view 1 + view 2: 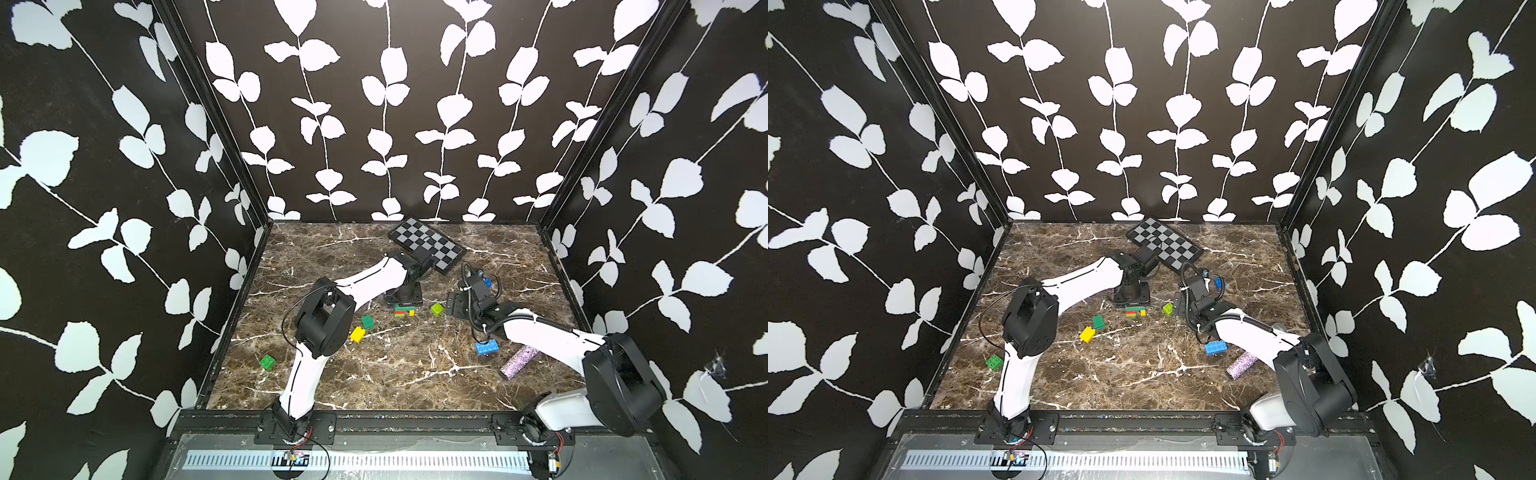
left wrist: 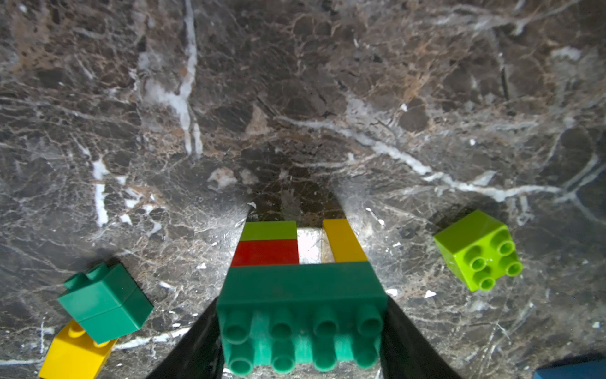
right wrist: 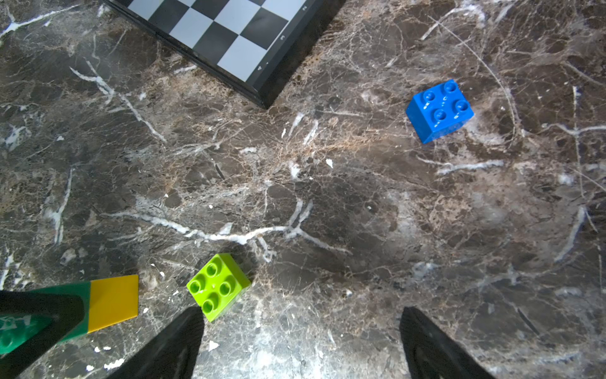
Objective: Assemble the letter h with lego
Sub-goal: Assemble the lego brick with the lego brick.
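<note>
Lego assembly [image 2: 267, 252] is sitting near the middle of the marble table [image 1: 374, 386], between your two grippers. A long dark green brick [image 2: 301, 285] is spanning its top, with lime and red pieces stacked under one end and a yellow piece under the other.

Your left gripper [image 2: 301, 300] is pinching that long brick, its black fingers [image 2: 196, 341] pressing against both short ends. You cannot tell whether the lower pieces are touching the marble.

Your right gripper [image 3: 301, 311] is hovering with its jaws spread wide and nothing between them. A lime brick [image 3: 218, 287] is lying just beside one fingertip, close to the assembly's yellow end. A blue square brick [image 3: 439, 111] is lying well beyond it, near a corner of the checkered board [image 3: 213, 29].

On the assembly's other side, a small dark green brick [image 2: 105, 302] is overlapping a yellow brick [image 2: 75, 352] in the left wrist view. A bright green brick [image 1: 267, 361] is lying near the table's left edge, beside your left arm. A long blue brick [image 1: 487, 347] is lying by your right arm, with a glittery cylinder [image 1: 519, 361] near it.
</note>
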Robot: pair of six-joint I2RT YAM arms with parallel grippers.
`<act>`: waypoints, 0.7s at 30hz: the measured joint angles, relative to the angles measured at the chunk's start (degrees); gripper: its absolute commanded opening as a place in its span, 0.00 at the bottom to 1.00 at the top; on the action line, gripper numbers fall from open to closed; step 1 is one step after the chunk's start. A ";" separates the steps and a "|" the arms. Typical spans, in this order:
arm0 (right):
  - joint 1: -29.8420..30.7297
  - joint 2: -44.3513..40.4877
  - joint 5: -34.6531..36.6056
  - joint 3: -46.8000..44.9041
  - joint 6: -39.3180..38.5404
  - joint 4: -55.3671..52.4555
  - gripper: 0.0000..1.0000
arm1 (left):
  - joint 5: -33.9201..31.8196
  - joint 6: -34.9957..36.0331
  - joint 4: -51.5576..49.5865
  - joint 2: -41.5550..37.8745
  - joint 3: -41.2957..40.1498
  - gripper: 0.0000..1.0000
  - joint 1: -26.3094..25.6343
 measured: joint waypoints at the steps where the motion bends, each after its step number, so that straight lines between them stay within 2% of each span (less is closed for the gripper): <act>1: 0.00 0.00 0.02 0.00 0.00 0.00 0.93 | 0.04 0.09 0.00 0.00 0.00 0.21 0.04; 4: 0.00 0.00 0.02 0.00 0.00 0.02 0.93 | 0.31 0.28 0.02 0.00 0.00 0.38 0.15; 9: 0.00 0.00 0.02 0.00 0.00 0.02 0.95 | 0.37 0.72 0.07 -0.09 0.00 0.80 0.15; 10: 0.00 0.00 0.02 0.00 0.00 0.02 0.95 | 0.52 0.70 0.26 -0.09 -0.11 0.83 0.15; 12: 0.00 0.00 0.07 -0.02 0.00 0.02 0.97 | 0.72 0.83 0.48 0.39 -1.07 0.99 0.20; 21: 0.00 -0.81 1.07 0.00 0.02 -0.02 0.99 | 0.92 2.38 0.50 -0.74 -2.40 0.99 0.39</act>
